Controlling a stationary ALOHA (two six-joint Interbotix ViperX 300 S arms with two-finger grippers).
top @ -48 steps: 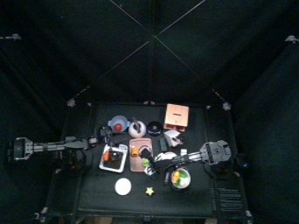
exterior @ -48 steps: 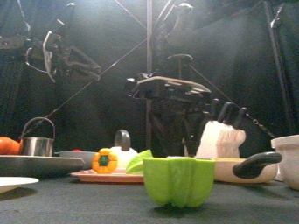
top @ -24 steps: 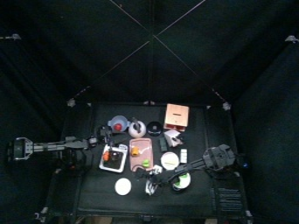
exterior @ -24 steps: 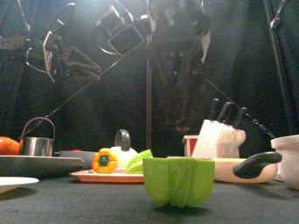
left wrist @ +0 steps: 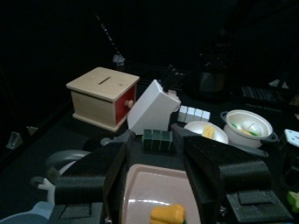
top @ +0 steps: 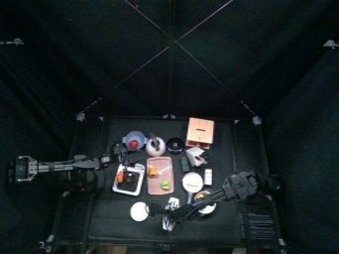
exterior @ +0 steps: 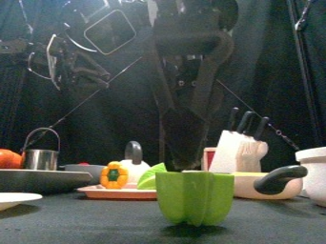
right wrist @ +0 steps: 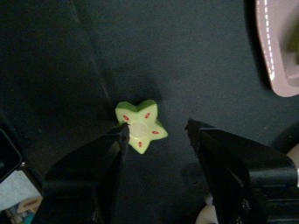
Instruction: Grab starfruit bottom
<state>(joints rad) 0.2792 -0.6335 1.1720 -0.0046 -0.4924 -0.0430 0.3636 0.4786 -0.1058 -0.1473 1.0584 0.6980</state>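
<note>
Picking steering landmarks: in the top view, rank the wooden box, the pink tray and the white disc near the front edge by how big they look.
1. pink tray, largest
2. wooden box, somewhat smaller
3. white disc, clearly smallest

Small black table [top: 99,203] crowded with items: a starfruit [right wrist: 142,125] lying flat on its bare front area, a white round disc [top: 141,210] near it, a pink tray [top: 161,174] mid-table, and a wooden box [top: 201,129] toward the back.

Wooden box [left wrist: 105,96], white pot [left wrist: 250,126], pink tray [right wrist: 281,48].
</note>
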